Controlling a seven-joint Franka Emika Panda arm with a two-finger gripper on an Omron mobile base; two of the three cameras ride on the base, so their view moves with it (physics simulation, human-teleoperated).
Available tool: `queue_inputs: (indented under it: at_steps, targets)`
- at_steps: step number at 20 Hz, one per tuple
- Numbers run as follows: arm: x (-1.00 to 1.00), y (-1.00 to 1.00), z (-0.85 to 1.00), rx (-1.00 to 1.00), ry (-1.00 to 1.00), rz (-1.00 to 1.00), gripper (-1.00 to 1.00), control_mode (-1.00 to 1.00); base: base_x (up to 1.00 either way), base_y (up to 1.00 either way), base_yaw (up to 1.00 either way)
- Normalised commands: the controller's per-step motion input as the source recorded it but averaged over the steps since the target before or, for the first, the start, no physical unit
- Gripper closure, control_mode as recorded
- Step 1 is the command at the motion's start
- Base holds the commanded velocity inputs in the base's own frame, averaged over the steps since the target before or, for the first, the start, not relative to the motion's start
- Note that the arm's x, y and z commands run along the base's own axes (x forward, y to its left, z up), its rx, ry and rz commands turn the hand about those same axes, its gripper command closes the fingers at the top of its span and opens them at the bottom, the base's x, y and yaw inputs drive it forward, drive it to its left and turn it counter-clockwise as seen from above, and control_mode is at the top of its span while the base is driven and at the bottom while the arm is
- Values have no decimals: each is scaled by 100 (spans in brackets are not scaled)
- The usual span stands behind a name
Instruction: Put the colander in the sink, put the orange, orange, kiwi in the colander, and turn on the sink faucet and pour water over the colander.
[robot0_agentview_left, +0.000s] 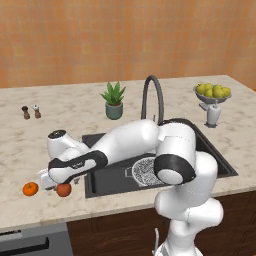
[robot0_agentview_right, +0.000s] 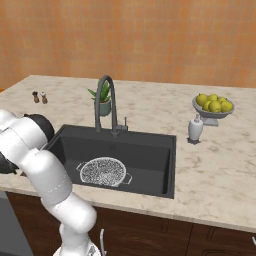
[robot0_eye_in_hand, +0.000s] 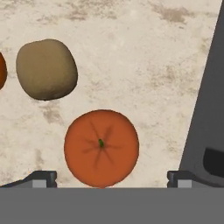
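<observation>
The hand (robot0_eye_in_hand: 111, 180), fingers spread wide and empty, hovers over the darker orange (robot0_eye_in_hand: 101, 148) on the table (robot0_eye_in_hand: 144, 65), kiwi (robot0_eye_in_hand: 47, 68) beside it. The colander (robot0_agentview_right: 102, 171) already sits in the sink (robot0_agentview_right: 145, 145). Fruit-loading step: next, lower and close squarely around the orange.

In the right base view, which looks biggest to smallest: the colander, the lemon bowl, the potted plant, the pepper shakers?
1. Colander, nearest the camera, which flatters it.
2. Lemon bowl.
3. Potted plant, smaller than the bowl, so that order is clear.
4. Shakers, clearly smallest.
</observation>
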Motion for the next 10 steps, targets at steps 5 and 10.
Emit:
queue_inputs:
  at_steps: [5,10]
  targets:
    - [8,0,-20,0,0,0,-100,-100,0,0,0]
    - [1,0,-14,0,0,0,-100,-100,0,0,0]
